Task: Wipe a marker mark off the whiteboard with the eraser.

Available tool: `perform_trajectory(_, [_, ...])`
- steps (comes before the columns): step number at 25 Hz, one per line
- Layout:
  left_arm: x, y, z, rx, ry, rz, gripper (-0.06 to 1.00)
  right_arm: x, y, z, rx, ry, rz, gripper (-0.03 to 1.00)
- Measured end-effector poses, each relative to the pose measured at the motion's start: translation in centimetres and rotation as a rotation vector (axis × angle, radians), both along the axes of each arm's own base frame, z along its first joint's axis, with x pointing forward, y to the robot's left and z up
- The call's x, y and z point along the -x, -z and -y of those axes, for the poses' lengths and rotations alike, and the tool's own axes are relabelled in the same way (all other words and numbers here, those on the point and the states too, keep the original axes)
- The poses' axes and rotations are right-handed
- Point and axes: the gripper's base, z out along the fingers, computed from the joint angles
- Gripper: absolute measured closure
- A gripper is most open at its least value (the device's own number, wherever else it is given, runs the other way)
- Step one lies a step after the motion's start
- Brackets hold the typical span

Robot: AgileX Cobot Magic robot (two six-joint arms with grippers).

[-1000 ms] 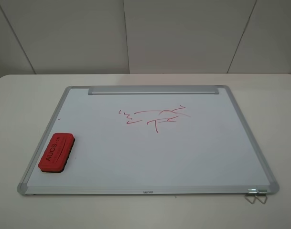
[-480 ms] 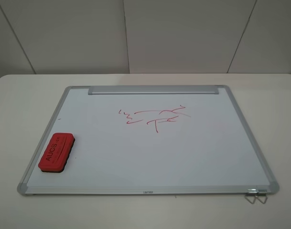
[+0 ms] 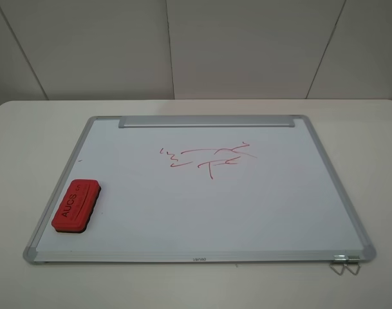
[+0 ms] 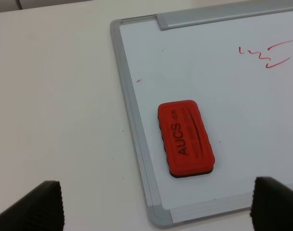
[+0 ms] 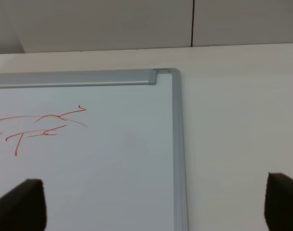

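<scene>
The whiteboard (image 3: pixel 183 212) lies flat on the table, its silver bar along the far edge. The red marker mark (image 3: pixel 208 158) sits a little beyond the board's middle. The red eraser (image 3: pixel 76 205) rests lettering-up on the board near its front left corner. Neither gripper shows in the exterior high view. In the left wrist view my left gripper (image 4: pixel 157 206) is open, hovering short of the eraser (image 4: pixel 185 138), nothing between its fingers. In the right wrist view my right gripper (image 5: pixel 151 202) is open and empty short of the board's near edge, pointing toward its right part (image 5: pixel 112 168), the marker mark (image 5: pixel 40 126) off to one side.
The white table (image 3: pixel 28 135) surrounds the board on all sides. A small metal wire clip (image 3: pixel 345 264) sticks out at the board's front right corner. Grey wall panels (image 3: pixel 247 45) stand behind the table.
</scene>
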Motion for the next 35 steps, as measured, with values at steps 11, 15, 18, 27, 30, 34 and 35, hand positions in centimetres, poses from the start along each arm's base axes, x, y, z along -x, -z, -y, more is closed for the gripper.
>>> perform_trajectory(11, [0.1,0.0,0.17,0.004,-0.224,-0.001,0.17,0.0,0.0,0.0,0.0,0.0,0.0,0.14])
perform_trajectory(15, [0.1,0.0,0.21,0.011,-0.231,-0.001,0.17,0.0,0.0,0.0,0.0,0.0,0.0,0.14])
perform_trajectory(18, [0.1,0.0,0.29,0.02,-0.227,-0.003,0.17,0.0,0.0,0.0,0.0,0.0,0.0,0.14])
perform_trajectory(27, [0.1,0.01,0.38,0.028,-0.25,-0.003,0.17,0.0,0.0,0.0,0.0,0.0,0.0,0.14])
perform_trajectory(30, [0.1,0.01,0.41,0.031,-0.261,-0.003,0.17,0.0,0.0,0.0,0.0,0.0,0.0,0.14])
perform_trajectory(34, [0.1,0.01,0.43,0.034,-0.26,-0.004,0.17,0.0,0.0,0.0,0.0,0.0,0.0,0.14])
perform_trajectory(35, [0.1,0.01,0.43,0.035,-0.26,-0.004,0.17,0.0,0.0,0.0,0.0,0.0,0.0,0.14])
